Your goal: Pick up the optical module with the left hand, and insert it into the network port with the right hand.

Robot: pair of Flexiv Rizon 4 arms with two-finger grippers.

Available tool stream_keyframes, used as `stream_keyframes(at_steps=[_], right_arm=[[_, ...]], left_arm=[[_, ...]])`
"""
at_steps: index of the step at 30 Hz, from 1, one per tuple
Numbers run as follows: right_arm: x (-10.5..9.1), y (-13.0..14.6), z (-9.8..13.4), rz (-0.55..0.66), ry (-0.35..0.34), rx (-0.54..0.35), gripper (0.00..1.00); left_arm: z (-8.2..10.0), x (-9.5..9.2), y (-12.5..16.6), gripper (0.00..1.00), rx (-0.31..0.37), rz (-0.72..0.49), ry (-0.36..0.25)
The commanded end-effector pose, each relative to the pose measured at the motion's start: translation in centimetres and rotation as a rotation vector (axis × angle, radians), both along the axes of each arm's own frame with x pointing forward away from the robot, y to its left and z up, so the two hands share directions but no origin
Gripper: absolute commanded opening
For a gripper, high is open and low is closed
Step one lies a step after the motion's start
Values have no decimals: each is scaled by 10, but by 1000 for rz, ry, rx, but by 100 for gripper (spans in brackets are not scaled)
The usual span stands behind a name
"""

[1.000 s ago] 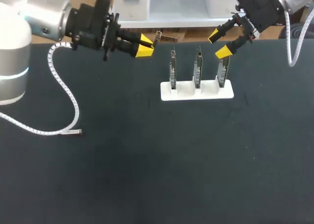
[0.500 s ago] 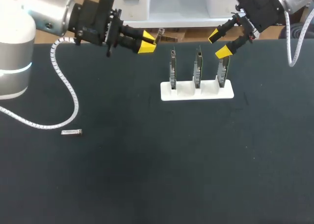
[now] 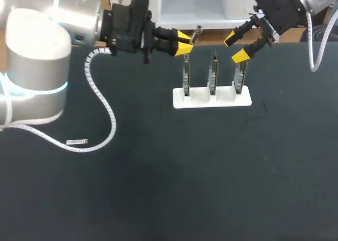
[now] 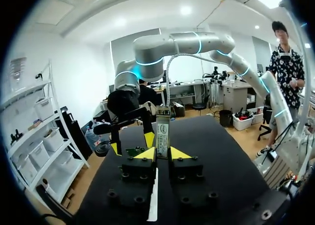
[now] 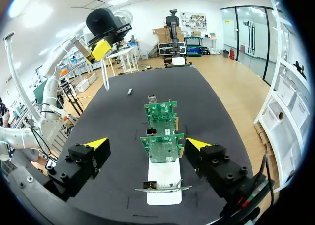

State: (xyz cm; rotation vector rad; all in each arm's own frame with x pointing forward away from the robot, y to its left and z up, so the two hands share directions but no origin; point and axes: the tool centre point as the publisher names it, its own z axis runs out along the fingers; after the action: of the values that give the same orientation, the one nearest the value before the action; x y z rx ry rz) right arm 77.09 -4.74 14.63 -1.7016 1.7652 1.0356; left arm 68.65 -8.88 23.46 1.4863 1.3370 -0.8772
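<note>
optical module [image 4: 162, 117] label [image 4: 161, 136], left wrist view only

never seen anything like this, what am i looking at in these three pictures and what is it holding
These are two robot arms at a black table. One picture looks down from above; the two round ones come from a camera on each arm's wrist. The left gripper is shut on a small metal module, seen close up in its own wrist picture. The right gripper is open, near a white stand holding three upright circuit boards. A second small metal piece lies on the table nearer the left arm.
</note>
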Motion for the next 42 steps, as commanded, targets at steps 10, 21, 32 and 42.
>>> stream_keyframes(at_steps=[10, 21, 32, 42], right_arm=[[0, 0, 0, 0, 0, 1, 100], [0, 0, 0, 0, 0, 1, 100], [0, 0, 0, 0, 0, 1, 100], [0, 0, 0, 0, 0, 1, 100]], left_arm=[[-11, 17, -42, 0, 16, -58, -10], [-22, 40, -51, 0, 28, -34, 23], [-29, 48, -61, 0, -22, -10, 68], [-39, 54, -61, 0, -65, 26, 105]])
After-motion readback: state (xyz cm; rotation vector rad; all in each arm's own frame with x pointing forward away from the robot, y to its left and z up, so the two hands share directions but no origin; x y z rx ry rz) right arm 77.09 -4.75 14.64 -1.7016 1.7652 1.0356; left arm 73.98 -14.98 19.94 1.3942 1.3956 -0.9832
